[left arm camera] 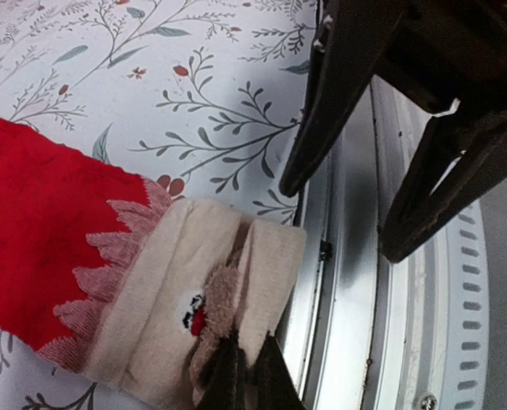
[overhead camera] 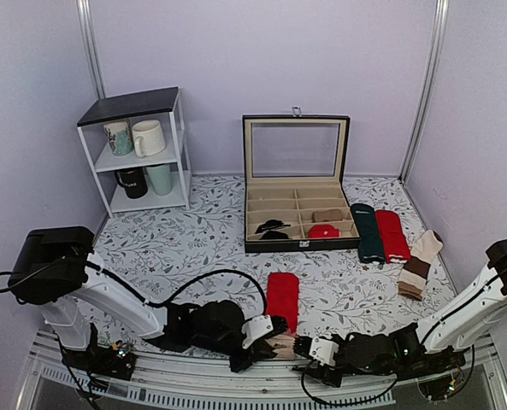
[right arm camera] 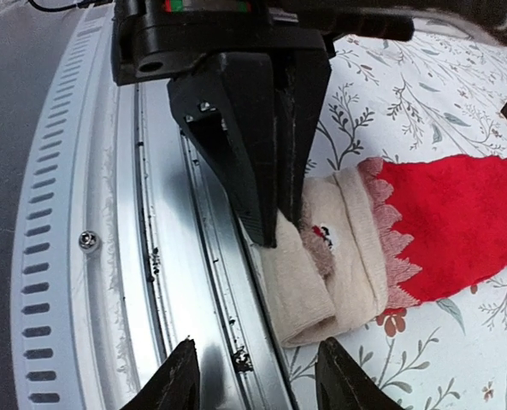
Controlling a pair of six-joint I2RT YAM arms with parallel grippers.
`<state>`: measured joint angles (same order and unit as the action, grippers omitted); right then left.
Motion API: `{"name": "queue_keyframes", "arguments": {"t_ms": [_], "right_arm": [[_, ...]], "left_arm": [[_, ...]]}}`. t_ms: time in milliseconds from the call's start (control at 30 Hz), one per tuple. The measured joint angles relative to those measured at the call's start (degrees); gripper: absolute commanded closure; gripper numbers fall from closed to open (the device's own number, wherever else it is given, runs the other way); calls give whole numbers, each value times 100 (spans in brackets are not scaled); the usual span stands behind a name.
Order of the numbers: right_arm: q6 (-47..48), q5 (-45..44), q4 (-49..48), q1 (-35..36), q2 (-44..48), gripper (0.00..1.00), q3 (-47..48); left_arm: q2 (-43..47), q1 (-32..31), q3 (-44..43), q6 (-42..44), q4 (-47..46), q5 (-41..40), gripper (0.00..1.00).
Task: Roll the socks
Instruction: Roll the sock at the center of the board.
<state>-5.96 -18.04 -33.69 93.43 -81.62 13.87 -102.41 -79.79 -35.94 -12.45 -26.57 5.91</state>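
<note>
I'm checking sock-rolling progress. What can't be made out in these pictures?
Top view: beige end of the long bright red knit socks mostly hidden under the left claw.
Both wrist views: the red length is cut off by the frame edge.
All views: whether one sock or two lie stacked; layers overlap.

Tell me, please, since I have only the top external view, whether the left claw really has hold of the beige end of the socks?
Observer: Yes. The left wrist view shows the left claw shut on the folded beige end of the socks.
Operator: Thank you. Does the other one grip them too?
Observer: No. In the right wrist view the right claw stands open and holds nothing.
</note>
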Motion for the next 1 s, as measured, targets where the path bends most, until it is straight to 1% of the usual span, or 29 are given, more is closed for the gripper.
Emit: {"name": "queue_keyframes", "arguments": {"t_ms": [167, 433, 800, 933, 1000], "right_arm": [[448, -280, -127, 0, -162, 51, 118], [883, -223, -260, -7, -328, 53, 278], [896, -37, -365, -201, -800, 55, 354], [809, -26, -417, -208, -916, 58, 374], [767, -28, -433, -212, -986, 62, 424]], "left_arm": [[-26, 15, 7, -24, -57, 50, 100], [-48, 37, 11, -28, -107, 118, 100], [-63, 46, 33, -35, -170, 142, 100], [-74, 48, 35, -48, -195, 151, 100], [-74, 48, 35, -46, -199, 164, 100]]}}
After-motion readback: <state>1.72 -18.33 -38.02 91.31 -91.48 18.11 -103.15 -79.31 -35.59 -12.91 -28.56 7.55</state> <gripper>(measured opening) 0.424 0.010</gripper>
